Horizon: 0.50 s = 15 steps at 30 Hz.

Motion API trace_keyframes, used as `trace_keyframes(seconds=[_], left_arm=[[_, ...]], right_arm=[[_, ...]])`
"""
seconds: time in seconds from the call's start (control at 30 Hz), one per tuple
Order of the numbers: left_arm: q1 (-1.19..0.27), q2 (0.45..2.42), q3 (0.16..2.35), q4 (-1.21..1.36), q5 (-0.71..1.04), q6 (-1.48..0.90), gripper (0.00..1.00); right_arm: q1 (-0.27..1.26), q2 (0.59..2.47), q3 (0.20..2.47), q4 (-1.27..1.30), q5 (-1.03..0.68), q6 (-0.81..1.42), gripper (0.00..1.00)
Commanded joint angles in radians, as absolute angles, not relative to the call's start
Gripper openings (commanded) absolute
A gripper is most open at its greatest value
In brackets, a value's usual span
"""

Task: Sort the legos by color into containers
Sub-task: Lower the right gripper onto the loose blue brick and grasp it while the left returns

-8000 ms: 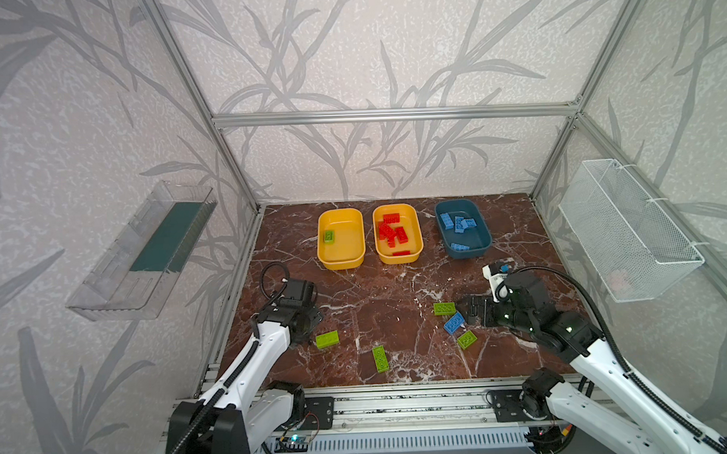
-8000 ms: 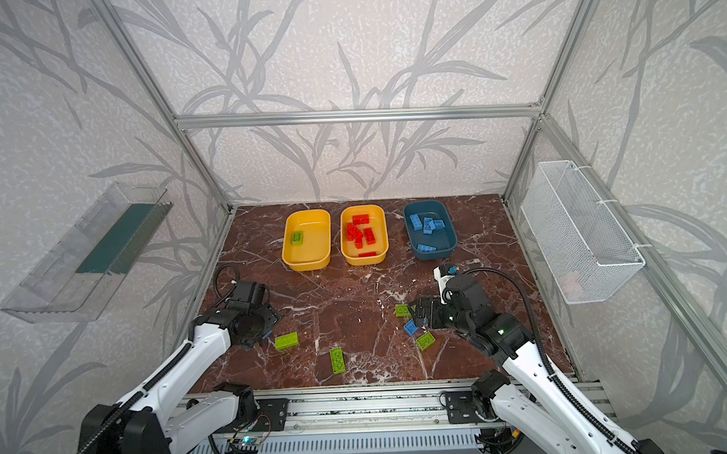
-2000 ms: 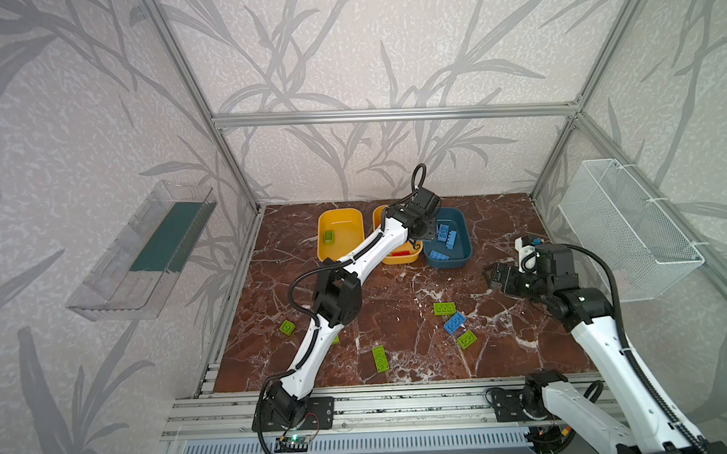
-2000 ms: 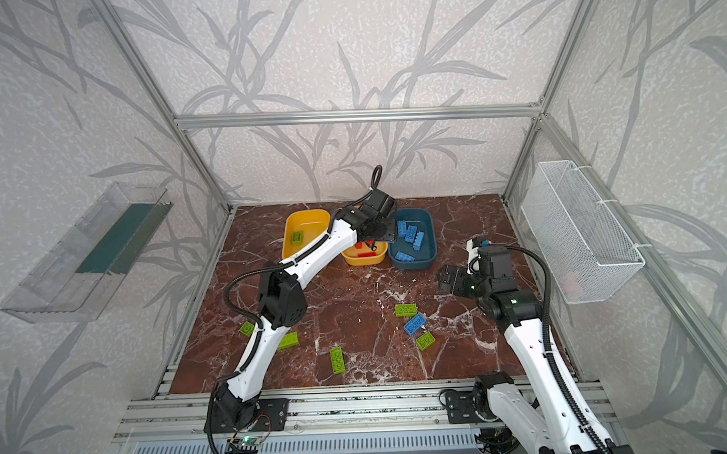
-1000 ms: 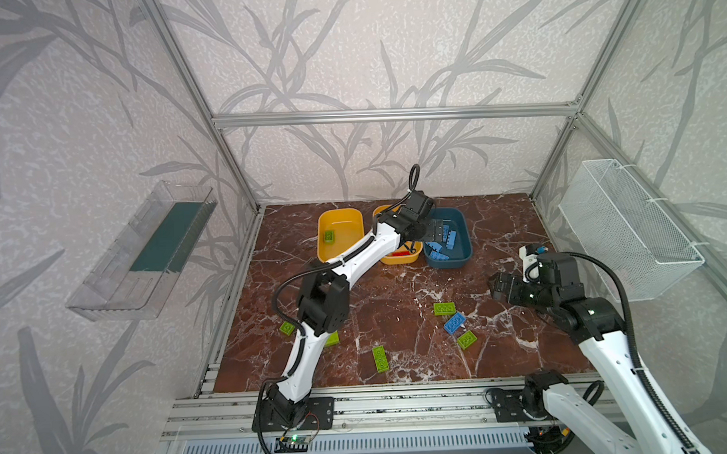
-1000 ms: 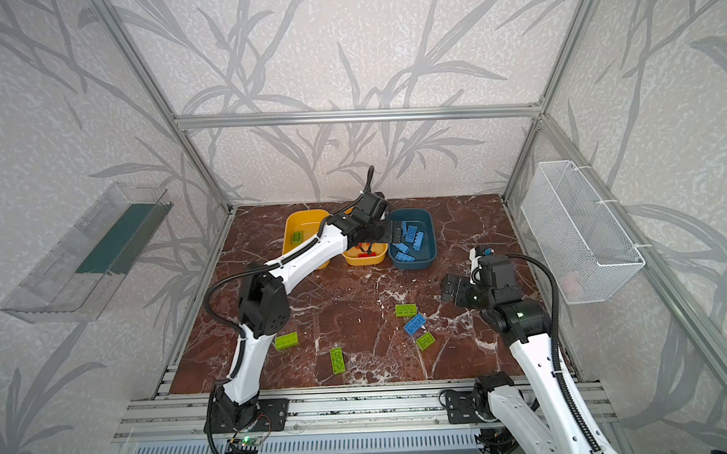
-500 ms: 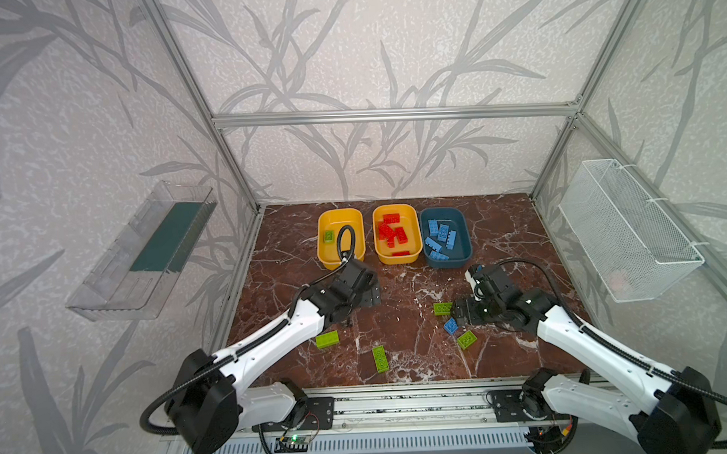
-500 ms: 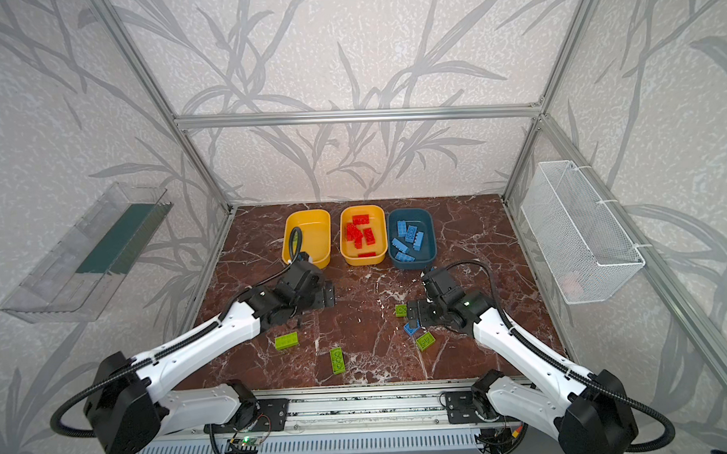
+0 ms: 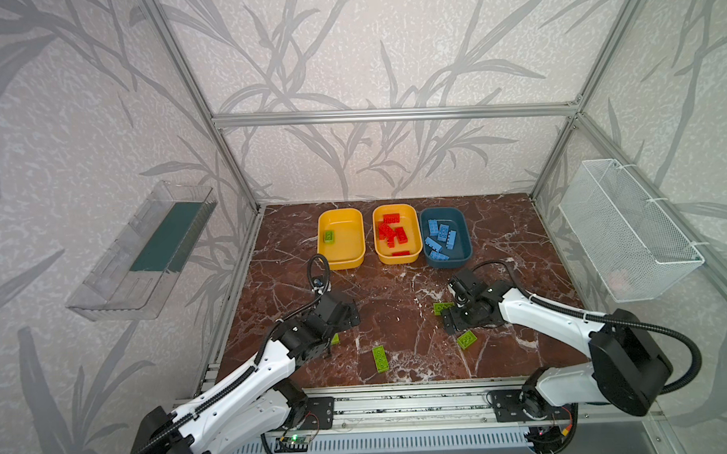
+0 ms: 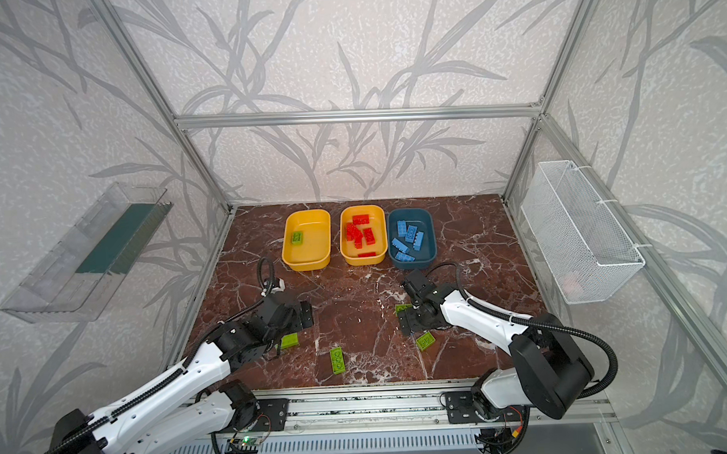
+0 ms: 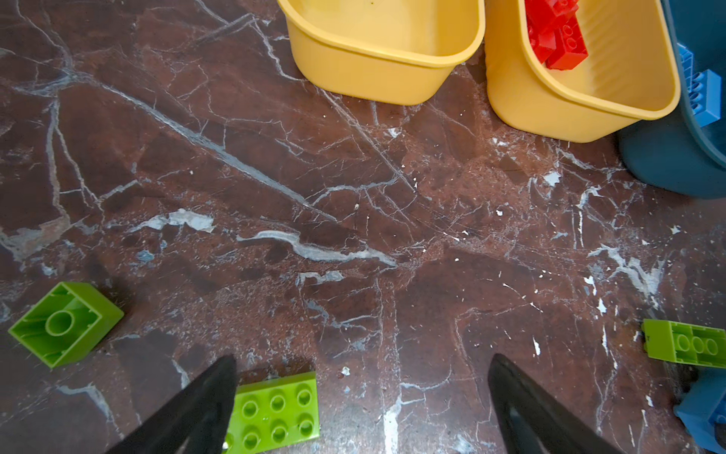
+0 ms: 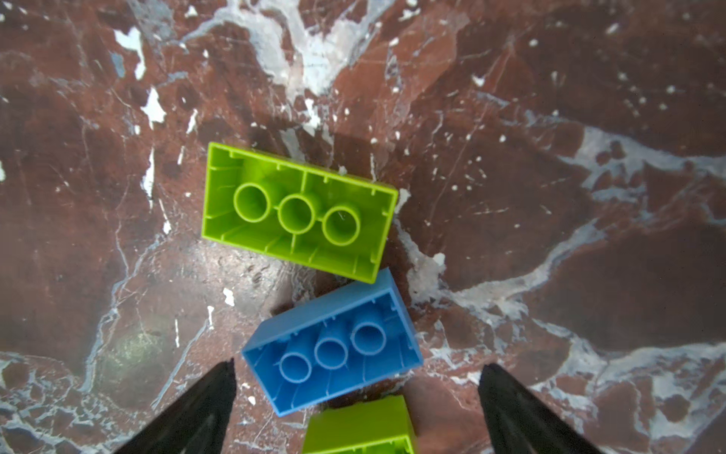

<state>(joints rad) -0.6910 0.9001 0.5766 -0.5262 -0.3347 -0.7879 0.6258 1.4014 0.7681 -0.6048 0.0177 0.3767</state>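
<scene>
**Blue lego lies between my spread right fingers**

I see the right gripper [image 12: 358, 364] with its jaws spread wide. Both black fingers [image 12: 188, 412] reach in from the edge of the picture and grip nothing. A blue lego [image 12: 334, 350] lies between them on the red-brown marble tabletop [image 12: 550, 118], hollow underside up with three round tubes showing, skewed to the fingers. One of its corners comes very near one fingertip; I cannot tell whether they touch. Beyond it lies a green lego [image 12: 298, 212], also underside up, one corner meeting the blue one's edge. A second green lego [image 12: 359, 426], cut off by the frame, sits just beside the blue one, nearer my wrist
</scene>
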Motion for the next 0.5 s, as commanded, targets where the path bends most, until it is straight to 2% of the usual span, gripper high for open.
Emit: trace_keyframes(seconds=[0.0,0.33,0.47], left_arm=[[-0.69,0.902,0.566,-0.52,-0.371,-0.807,0.99],[-0.687,0.908,0.561,-0.508,-0.382,-0.802,0.99],[-0.686,0.911,0.555,-0.503,-0.378,-0.805,0.99]], right_arm=[[0.633,1.418,0.814,-0.604,0.005,0.318,0.97],[0.649,1.474,0.822,-0.594,-0.024,0.264,0.92],[0.667,1.512,0.832,-0.584,-0.025,0.263,0.84]])
